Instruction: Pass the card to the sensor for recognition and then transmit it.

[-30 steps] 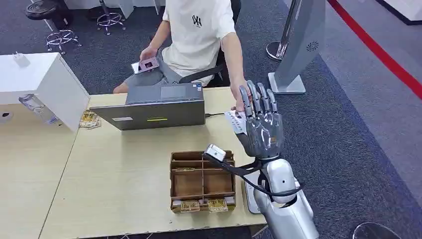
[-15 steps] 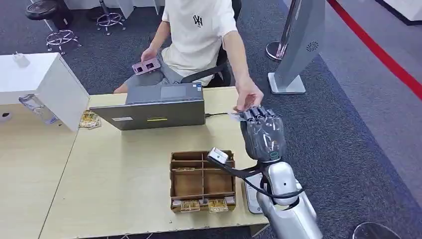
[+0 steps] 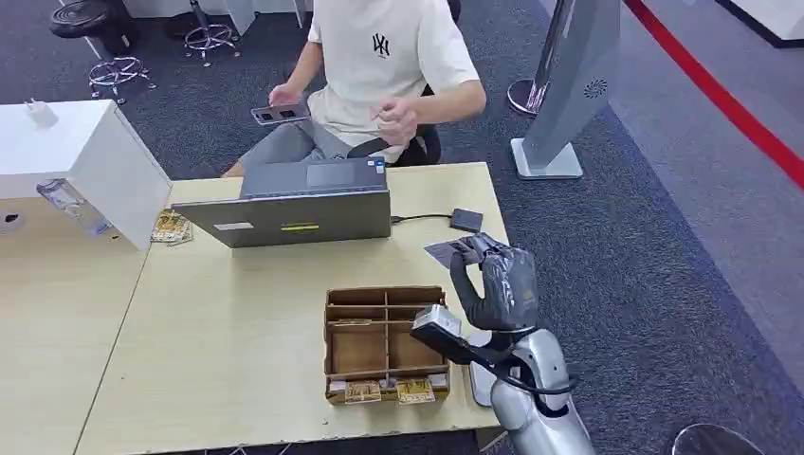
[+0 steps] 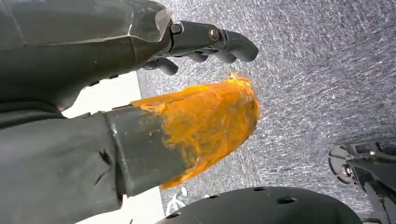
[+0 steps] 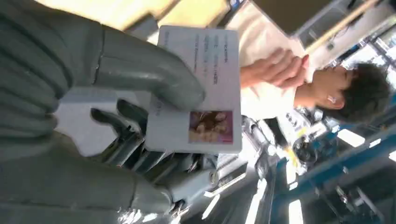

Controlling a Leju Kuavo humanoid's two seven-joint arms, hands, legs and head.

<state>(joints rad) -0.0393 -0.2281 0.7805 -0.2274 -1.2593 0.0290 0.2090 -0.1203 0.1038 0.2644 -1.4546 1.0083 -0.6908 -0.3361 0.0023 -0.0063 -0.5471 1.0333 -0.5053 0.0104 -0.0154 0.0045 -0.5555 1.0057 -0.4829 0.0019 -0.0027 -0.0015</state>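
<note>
I've got the card [image 5: 205, 88] pinched under my right hand's [image 3: 498, 280] thumb, printed face toward my wrist camera; left hand [image 4: 205, 39] hangs empty, fingers loosely apart.

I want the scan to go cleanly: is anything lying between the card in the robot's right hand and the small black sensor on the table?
Nothing visible. The right hand holds the card high above the table, with clear space between it and the black sensor.

Light wooden table [image 3: 237, 341] across lower left of frame, bearing grey laptop [image 3: 294, 204] at upper centre, brown compartmented box [image 3: 384, 343] lower centre, small dark sensor [image 3: 465, 220] right.
</note>
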